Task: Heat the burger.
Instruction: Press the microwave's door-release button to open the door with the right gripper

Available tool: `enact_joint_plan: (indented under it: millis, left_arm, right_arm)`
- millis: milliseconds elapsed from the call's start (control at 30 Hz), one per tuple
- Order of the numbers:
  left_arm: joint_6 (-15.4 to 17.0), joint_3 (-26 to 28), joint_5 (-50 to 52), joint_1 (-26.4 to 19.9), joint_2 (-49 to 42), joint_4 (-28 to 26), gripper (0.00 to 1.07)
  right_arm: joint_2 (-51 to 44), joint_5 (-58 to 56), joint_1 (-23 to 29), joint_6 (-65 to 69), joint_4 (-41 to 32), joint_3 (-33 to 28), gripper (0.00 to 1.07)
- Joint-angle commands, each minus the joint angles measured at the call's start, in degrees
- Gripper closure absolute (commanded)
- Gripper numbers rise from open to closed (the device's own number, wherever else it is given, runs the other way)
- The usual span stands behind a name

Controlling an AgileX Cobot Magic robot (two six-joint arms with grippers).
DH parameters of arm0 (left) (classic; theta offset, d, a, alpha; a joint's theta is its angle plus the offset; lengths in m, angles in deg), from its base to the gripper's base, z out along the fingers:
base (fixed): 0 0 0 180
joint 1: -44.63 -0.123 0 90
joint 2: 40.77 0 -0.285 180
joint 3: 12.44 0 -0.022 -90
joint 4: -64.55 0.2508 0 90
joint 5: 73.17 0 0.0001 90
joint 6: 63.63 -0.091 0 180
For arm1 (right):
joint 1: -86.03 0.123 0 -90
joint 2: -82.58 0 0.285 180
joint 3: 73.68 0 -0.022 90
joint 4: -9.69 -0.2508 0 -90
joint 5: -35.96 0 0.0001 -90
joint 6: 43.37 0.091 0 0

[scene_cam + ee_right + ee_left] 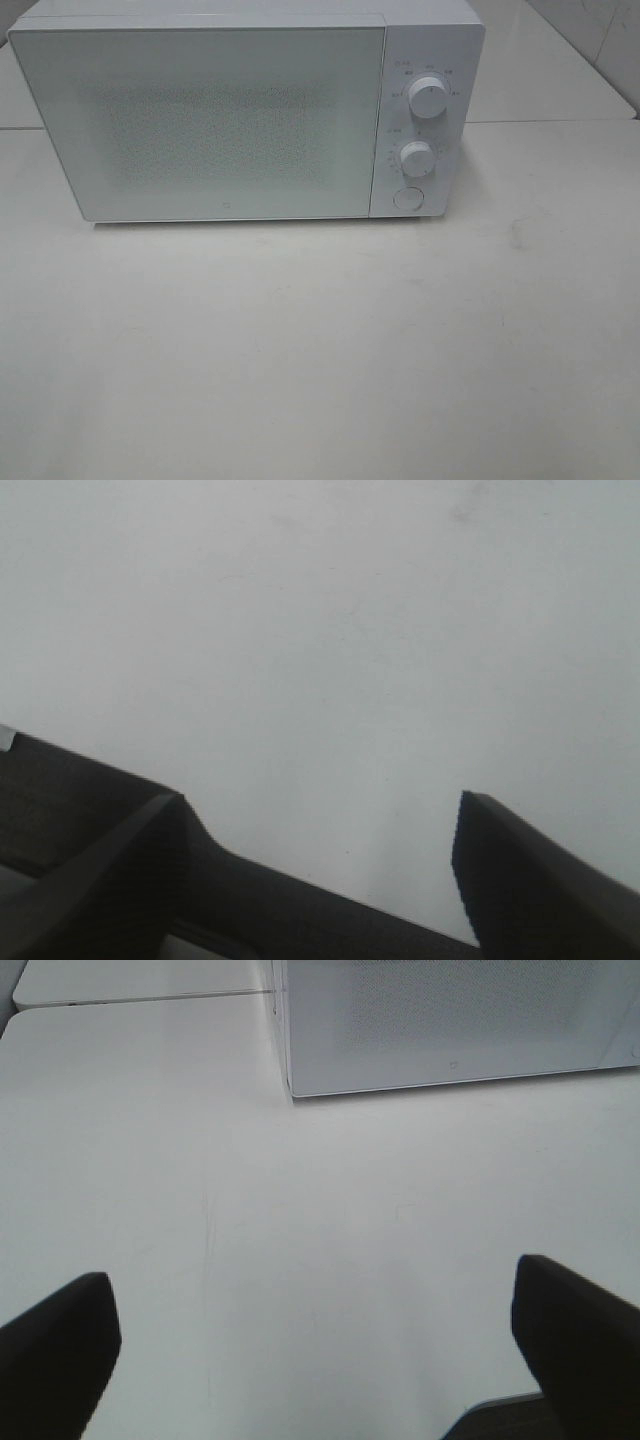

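Exterior high: shut white microwave (240,110) across upper frame, release button (407,197) at lower right of its control panel (425,130), white table (300,380) below. No burger in any view; possibly behind the frosted door (200,120), cannot tell, so no direction or long axis to give. Left wrist: left gripper (312,1285) spread wide, empty, microwave's front corner in upper right of frame. Right wrist: right gripper (322,810) spread, empty, over table only. Judged nearer the button: right arm.
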Motion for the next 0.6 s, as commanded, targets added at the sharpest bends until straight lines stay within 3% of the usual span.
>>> enact_joint_plan:
  millis: [33,300,600]
  left_arm:
    - [0.23,0.0,0.74,-0.17,-0.97,-0.29,0.07]
    - [0.23,0.0,0.74,-0.17,-0.97,-0.29,0.07]
    - [0.23,0.0,0.74,-0.17,-0.97,-0.29,0.07]
  right_arm:
    - [-3.78,0.06,-3.09,-1.26,0.34,-1.03,0.35]
    - [-17.13,1.43,-9.0,-0.97,0.34,-3.44,0.35]
    - [-25.38,2.58,-12.43,-0.97,0.34,-4.13,0.35]
